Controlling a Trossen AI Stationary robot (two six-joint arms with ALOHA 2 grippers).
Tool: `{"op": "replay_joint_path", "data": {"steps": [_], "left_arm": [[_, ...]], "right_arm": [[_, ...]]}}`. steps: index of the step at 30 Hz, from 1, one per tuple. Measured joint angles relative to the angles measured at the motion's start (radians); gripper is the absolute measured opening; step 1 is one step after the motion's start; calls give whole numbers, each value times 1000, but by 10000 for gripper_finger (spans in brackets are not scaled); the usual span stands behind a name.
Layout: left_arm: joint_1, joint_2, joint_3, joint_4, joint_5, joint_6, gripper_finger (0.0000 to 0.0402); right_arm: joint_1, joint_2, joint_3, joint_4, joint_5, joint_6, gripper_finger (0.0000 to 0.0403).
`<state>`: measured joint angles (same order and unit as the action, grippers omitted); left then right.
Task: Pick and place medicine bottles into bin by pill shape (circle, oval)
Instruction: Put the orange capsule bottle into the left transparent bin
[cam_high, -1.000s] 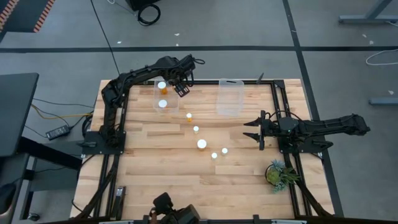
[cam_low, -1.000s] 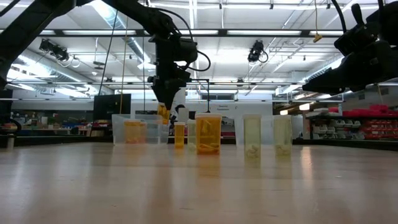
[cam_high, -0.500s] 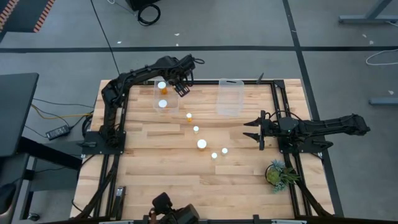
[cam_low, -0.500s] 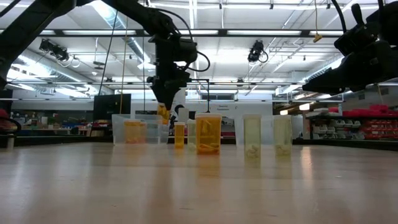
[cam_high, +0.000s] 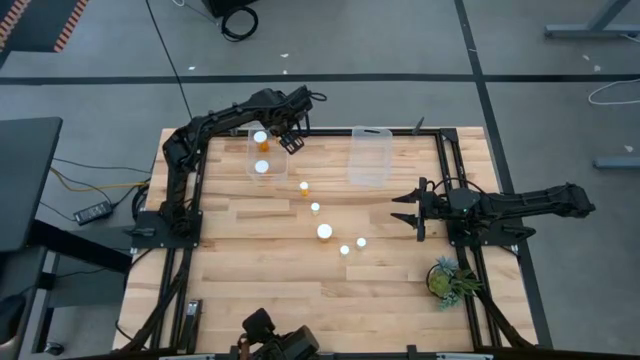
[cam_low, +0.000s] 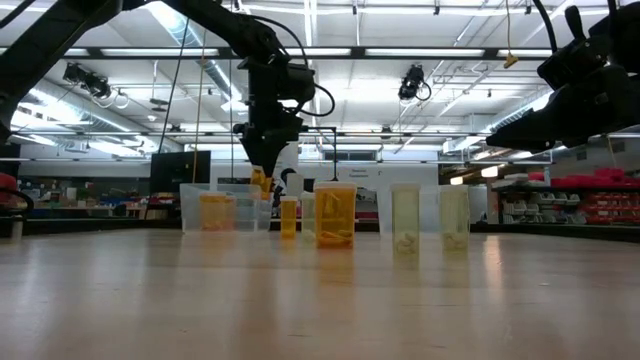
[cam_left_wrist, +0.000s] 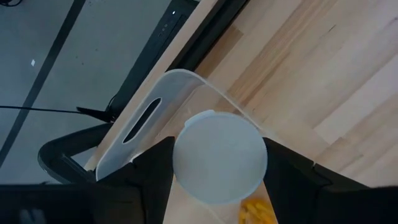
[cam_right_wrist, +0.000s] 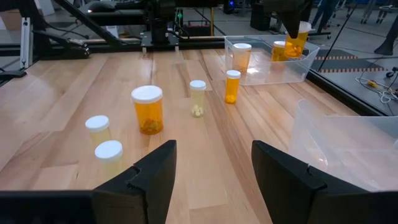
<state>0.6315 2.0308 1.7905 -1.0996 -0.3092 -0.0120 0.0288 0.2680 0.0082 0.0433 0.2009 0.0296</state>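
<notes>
Above the left clear bin (cam_high: 266, 152), at the table's 11 o'clock, an orange medicine bottle (cam_left_wrist: 221, 158) hangs cap-toward-wrist, long axis running downward, pinched in the left gripper (cam_high: 291, 141). 2 bottles already stand inside. Well away at 3 o'clock, the right gripper (cam_high: 408, 212) waits, jaws spread, holding nothing.

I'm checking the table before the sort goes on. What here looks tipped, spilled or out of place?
Nothing stands out. The loose bottles stand upright and capped; the left gripper holds one over the left bin.
</notes>
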Motion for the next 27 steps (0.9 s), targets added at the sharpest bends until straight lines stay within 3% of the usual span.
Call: {"op": "replay_joint_path", "data": {"steps": [4,13,27], "left_arm": [[0,0,-8,-7,-1,-3,223],[7,0,-168,67,0,70,223],[13,0,-175,148,45,75,221]], "right_arm": [[0,0,0,0,0,0,216],[0,0,0,0,0,0,216],[0,0,0,0,0,0,216]]}}
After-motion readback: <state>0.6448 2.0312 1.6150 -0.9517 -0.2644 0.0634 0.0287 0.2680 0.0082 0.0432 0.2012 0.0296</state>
